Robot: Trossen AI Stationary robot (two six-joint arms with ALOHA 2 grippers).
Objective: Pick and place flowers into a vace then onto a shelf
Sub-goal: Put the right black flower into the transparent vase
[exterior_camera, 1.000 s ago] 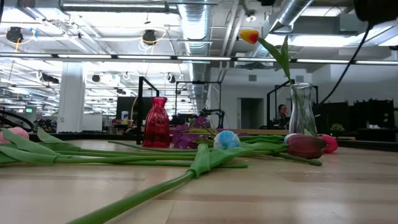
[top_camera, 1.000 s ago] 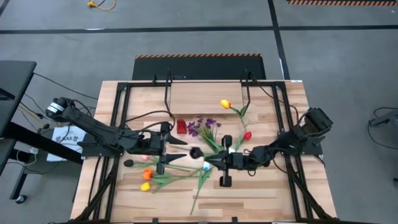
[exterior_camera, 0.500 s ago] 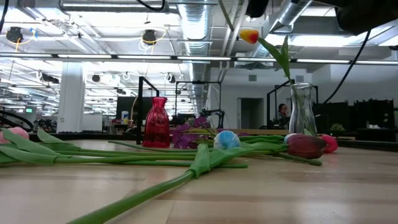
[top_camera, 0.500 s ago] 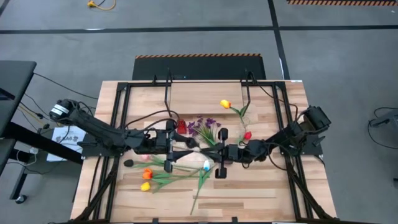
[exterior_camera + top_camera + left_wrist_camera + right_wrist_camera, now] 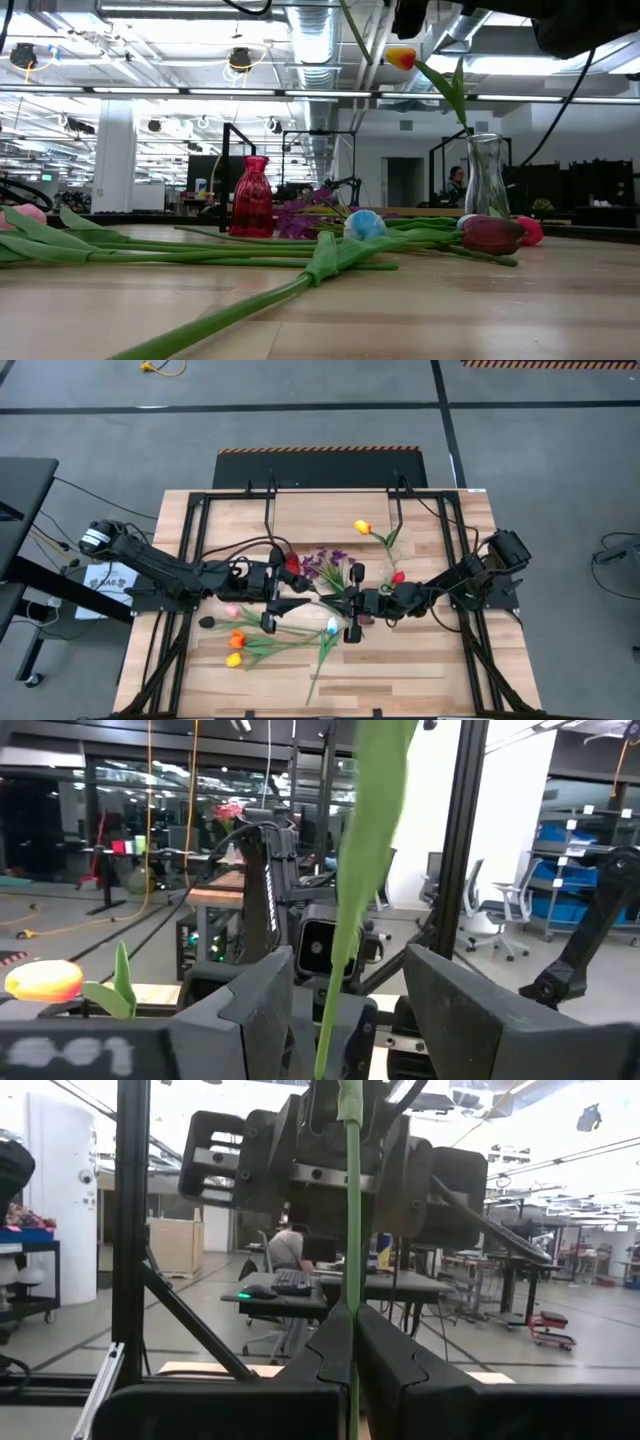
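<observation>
High view: left gripper (image 5: 296,597) and right gripper (image 5: 335,601) meet just in front of the red vase (image 5: 291,563).
Low view: loose flowers (image 5: 330,250) beside that vase.
Left wrist view: green stem (image 5: 352,910) between parted fingers (image 5: 255,1010).
Right wrist view: fingers (image 5: 325,1355) clamped on stem.

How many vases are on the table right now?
2: a red vase toward the table's middle, by the purple sprig, and a clear glass vase holding the yellow-orange tulip, farther back on the right. None seem hidden.
</observation>
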